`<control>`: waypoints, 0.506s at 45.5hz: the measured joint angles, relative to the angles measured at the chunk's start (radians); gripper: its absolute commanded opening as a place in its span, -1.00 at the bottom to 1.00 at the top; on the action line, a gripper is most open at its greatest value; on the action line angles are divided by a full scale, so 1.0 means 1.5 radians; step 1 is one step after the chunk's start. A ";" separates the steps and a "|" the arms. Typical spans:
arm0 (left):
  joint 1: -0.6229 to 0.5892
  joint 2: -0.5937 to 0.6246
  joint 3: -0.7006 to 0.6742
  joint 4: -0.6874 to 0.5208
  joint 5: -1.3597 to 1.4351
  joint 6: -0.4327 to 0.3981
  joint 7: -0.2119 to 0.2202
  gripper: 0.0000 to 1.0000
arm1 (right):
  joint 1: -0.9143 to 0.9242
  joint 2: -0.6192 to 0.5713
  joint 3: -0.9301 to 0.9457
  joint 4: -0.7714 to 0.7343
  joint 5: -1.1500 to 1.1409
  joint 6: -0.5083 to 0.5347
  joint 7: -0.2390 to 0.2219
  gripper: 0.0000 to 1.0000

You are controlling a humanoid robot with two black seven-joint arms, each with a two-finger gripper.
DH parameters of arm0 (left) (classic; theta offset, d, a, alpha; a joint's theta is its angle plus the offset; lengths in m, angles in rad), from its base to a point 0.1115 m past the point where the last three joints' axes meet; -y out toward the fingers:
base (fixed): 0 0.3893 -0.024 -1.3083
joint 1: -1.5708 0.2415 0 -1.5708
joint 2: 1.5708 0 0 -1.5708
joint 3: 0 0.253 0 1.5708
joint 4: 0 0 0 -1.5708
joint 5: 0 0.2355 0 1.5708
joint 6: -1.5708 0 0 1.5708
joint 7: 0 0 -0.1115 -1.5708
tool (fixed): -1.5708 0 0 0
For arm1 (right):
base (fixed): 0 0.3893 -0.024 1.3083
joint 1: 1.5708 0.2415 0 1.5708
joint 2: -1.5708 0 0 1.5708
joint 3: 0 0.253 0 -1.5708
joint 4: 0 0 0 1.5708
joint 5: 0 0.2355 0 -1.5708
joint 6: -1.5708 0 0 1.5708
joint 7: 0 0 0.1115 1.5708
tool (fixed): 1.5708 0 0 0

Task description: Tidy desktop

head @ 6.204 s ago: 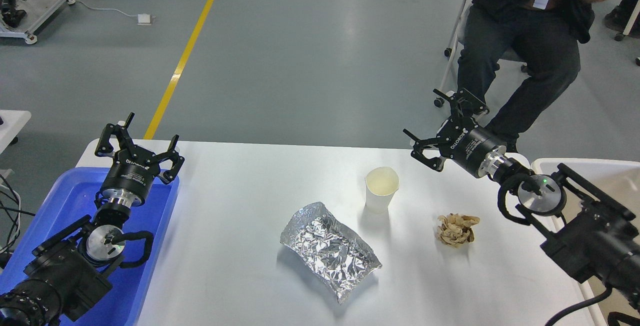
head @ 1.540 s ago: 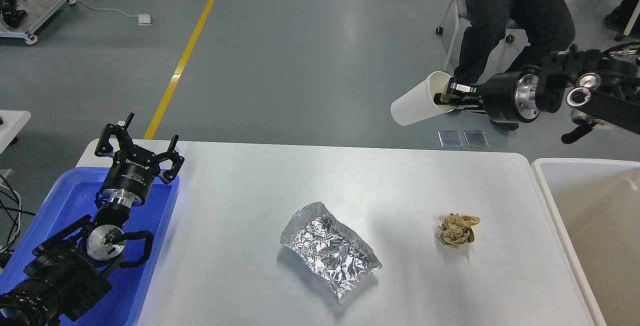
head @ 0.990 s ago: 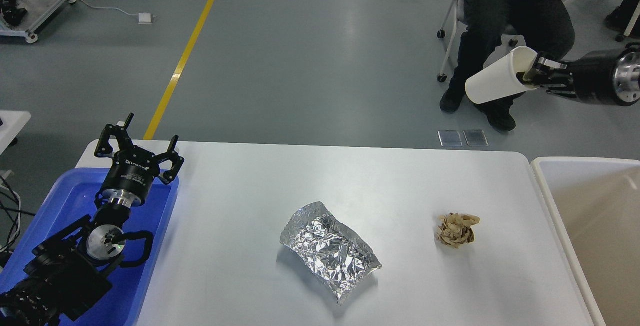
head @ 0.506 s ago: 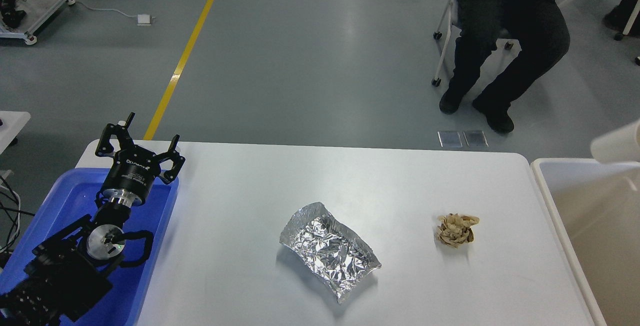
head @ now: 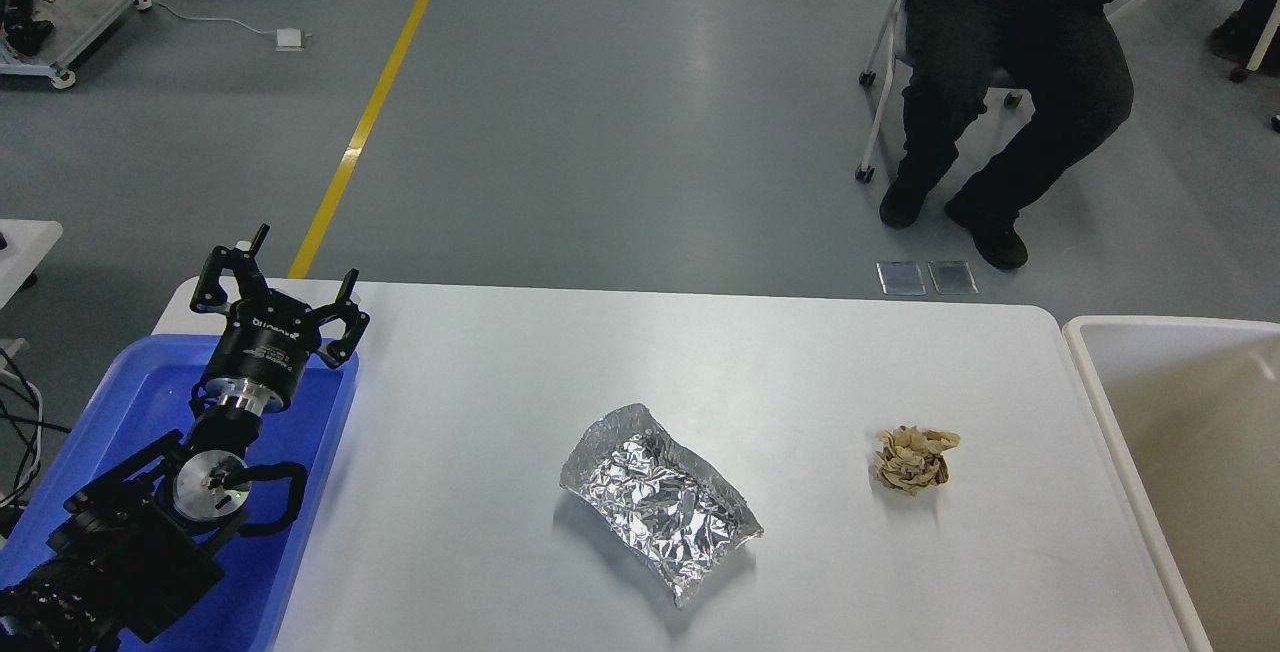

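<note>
The white desktop (head: 480, 452) fills the lower middle of the head view. A crumpled silver foil tray (head: 655, 499) lies near its centre. A crumpled brown paper ball (head: 912, 459) lies to the right of the foil. My left gripper (head: 276, 284) is open and empty, hovering over the far end of the blue tray (head: 300, 492) at the desktop's left edge. My right arm and gripper are out of view. The white paper cup is out of view.
A beige-white open bin (head: 1180, 432) stands off the desktop's right edge. A seated person (head: 1010, 82) on a wheeled chair is beyond the far right of the desktop. A yellow floor line (head: 370, 112) runs behind.
My right arm carried the white cup up off the desktop, swung it right toward the bin, and has left the view with it. My left arm has not moved.
</note>
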 measured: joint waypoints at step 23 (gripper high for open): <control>0.000 0.000 0.000 0.000 0.000 0.000 0.000 1.00 | -0.088 0.090 0.069 -0.032 0.124 -0.097 -0.045 -1.00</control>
